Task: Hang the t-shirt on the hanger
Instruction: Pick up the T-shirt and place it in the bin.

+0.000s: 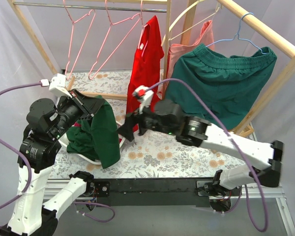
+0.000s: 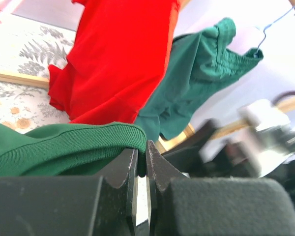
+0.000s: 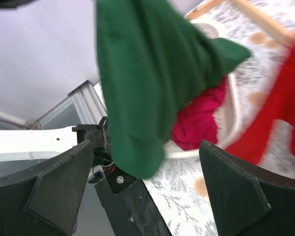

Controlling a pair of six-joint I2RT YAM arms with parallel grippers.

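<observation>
The left arm is raised and bent over the desk's [image 1: 162,158] 9 o'clock side, its hand [image 1: 83,107] clenched on the ribbed edge of the dark green t-shirt [image 1: 102,132] — cloth dangling below. The right arm reaches in from 3 o'clock — hand [image 1: 124,132] spread wide, just beside the cloth.

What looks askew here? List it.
The t-shirt dangles bunched from the left end effector, pinched at one ribbed edge, not spread. On the rail, a pink hanger hangs tilted, and the red t-shirt droops lopsided beside it.
</observation>
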